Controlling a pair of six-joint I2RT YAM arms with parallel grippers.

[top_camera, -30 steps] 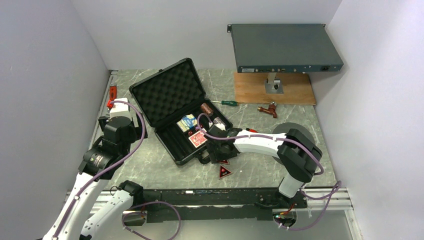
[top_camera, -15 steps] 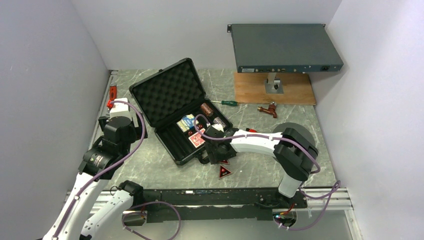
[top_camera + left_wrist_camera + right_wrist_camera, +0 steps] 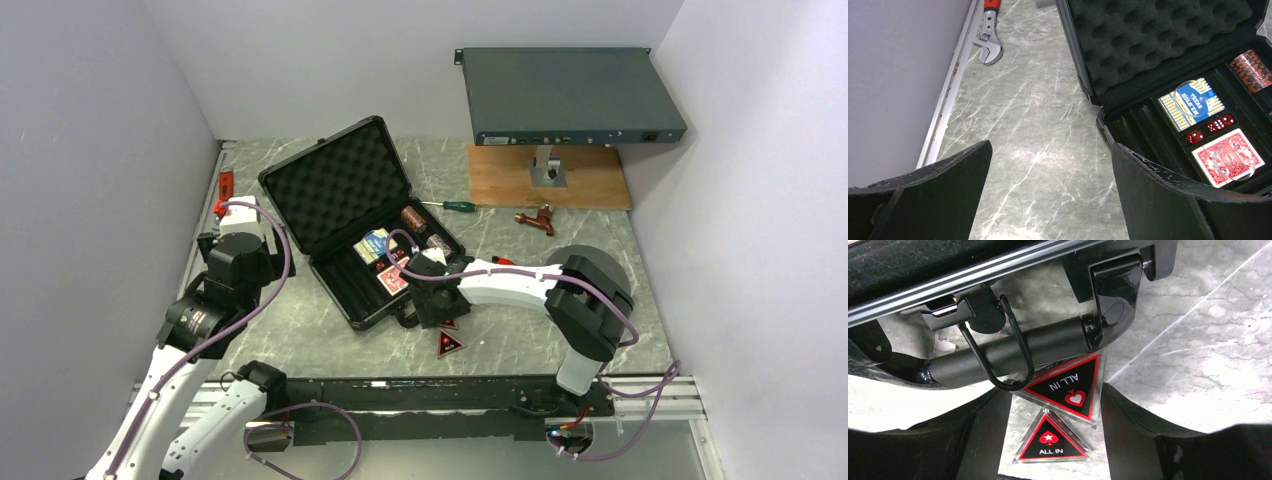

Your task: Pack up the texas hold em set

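The right gripper [image 3: 1053, 400] points down near the table's front middle. Its jaws have closed on the upper of two flat triangular "ALL IN" tokens. The lower token [image 3: 1050, 440] lies free on the marbled table [image 3: 1208, 340] between the fingers [image 3: 1128, 430]. The upper token [image 3: 1068, 387] lies just beyond it, with one edge tucked under the carry handle [image 3: 1013, 352] of the black briefcase [image 3: 345, 195]. A thin wire latch loop [image 3: 998, 360] hangs across that handle, close to one finger.

Several things look likely to go wrong:
- **Two tokens caught at once:** if the jaws close further here, one token may ride over the other and skid away.
- **Weak hold:** the tokens are thin and glossy, so a pinch on their slanted edges could squeeze one out.
- **Snagging:** a lift could catch the upper token on the handle, or hook a finger in the wire loop and drag the briefcase.

The briefcase stands open at the middle of the table, its foam lid tilted toward the back left corner. Its tray holds a blue deck [image 3: 1191, 102], a red deck [image 3: 1229, 157], red dice [image 3: 1220, 123] and a chip roll [image 3: 1250, 70].

The left gripper [image 3: 1048, 150] hovers over bare table beside the briefcase's left side. Its jaws are spread wide and hold nothing.
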